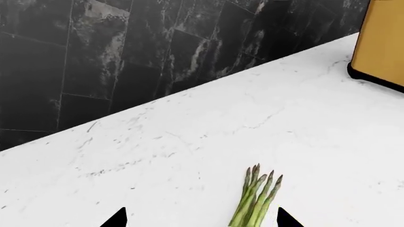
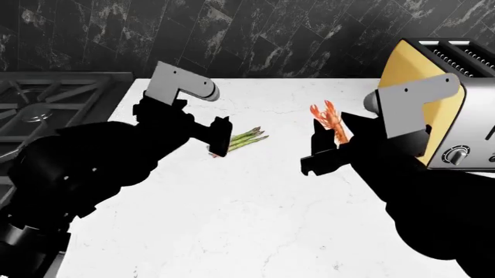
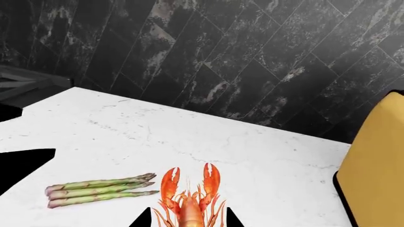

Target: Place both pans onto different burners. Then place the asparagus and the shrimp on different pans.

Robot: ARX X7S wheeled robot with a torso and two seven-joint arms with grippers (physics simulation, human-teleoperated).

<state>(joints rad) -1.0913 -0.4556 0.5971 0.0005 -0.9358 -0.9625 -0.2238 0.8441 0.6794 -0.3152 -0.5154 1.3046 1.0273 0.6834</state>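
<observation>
The asparagus (image 1: pixel 256 198) (image 2: pixel 247 138) (image 3: pixel 98 189) lies flat on the white counter. My left gripper (image 1: pixel 202 220) (image 2: pixel 220 140) is open over its cut end, with the bundle between the fingertips and close to one of them. The orange-red shrimp (image 3: pixel 188 201) (image 2: pixel 328 120) is held above the counter to the right of the asparagus. My right gripper (image 3: pixel 187 220) (image 2: pixel 321 155) is closed on its body, the fingertips (image 3: pixel 232 220) standing at the legs on either side. A burner grate (image 2: pixel 35 107) (image 3: pixel 19 80) shows at the far left. Both pans are out of view.
A yellow toaster (image 2: pixel 441 98) (image 1: pixel 382 42) (image 3: pixel 375 175) stands at the counter's right end, close behind my right arm. A black marble-tiled wall (image 2: pixel 270 35) backs the white counter (image 2: pixel 255 220). The stove adjoins the counter's left edge.
</observation>
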